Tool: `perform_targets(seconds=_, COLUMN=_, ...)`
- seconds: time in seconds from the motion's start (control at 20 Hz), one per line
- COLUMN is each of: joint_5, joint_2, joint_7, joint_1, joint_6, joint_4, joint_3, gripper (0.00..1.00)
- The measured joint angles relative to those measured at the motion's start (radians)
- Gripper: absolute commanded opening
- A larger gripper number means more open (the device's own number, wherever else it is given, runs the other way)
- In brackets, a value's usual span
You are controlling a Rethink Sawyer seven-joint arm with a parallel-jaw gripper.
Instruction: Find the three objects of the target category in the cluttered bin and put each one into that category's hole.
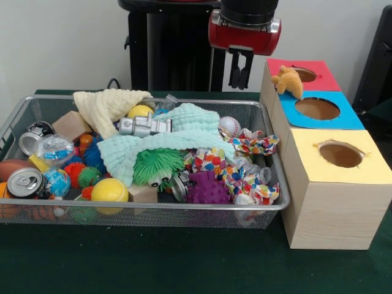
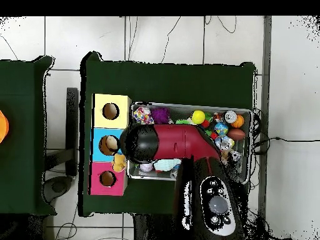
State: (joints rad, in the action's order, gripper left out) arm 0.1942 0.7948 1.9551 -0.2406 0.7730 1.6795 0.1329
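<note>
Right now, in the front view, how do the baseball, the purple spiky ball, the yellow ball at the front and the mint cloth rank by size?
1. Mint cloth, clearly largest.
2. Purple spiky ball and yellow ball: they look about alike, so I won't rank them.
3. Baseball, smallest as it looks, though it lies farther from the camera, so that is unsure.

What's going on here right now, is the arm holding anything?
No. The gripper hangs empty, fingers close together, above the bin's far corner by the boxes. A tan plush toy lies on the boxes between the red hole and blue hole, not dropped in. The yellow hole looks empty.
</note>
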Motion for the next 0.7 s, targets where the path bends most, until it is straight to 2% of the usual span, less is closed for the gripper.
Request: perform_targets(seconds=0.7, joint_5=0.000, joint_2=-0.004, joint_7=0.000, joint_1=0.088, joint_6=-0.030, joint_4=0.009, joint_3=0.000, gripper=0.00)
